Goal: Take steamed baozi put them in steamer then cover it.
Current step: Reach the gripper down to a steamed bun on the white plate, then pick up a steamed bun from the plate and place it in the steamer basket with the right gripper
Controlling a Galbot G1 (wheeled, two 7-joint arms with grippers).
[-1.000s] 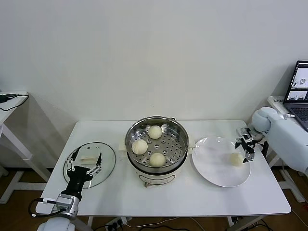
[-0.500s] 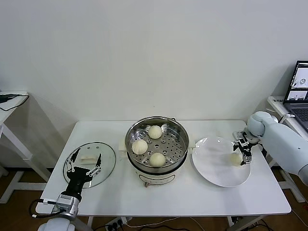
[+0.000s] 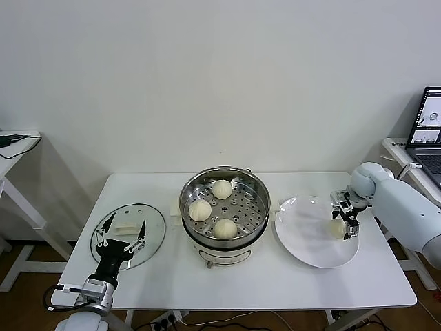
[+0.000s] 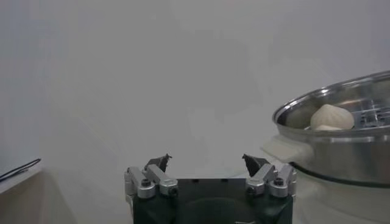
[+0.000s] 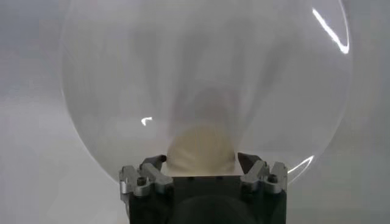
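Observation:
The steamer [image 3: 224, 187] stands mid-table on its white base, with three baozi on its perforated tray: one at the back [image 3: 222, 189], one at the left [image 3: 200, 210], one at the front [image 3: 225, 228]. A fourth baozi [image 3: 336, 228] lies on the white plate [image 3: 306, 234] at the right. My right gripper [image 3: 344, 216] is open and low over this baozi, fingers on either side of it; the right wrist view shows the baozi [image 5: 201, 151] between the fingertips [image 5: 153, 162]. The glass cover [image 3: 138, 219] lies flat at the left. My left gripper [image 3: 122, 237] is open, parked over the cover's near edge.
A laptop [image 3: 428, 131] sits on a side table at the far right. Another side table [image 3: 17, 148] stands at the far left. In the left wrist view the steamer [image 4: 341, 140] shows at the side with a baozi [image 4: 332, 117] inside.
My right gripper has moved left and down over the plate, still open around the baozi there. The left arm has not moved.

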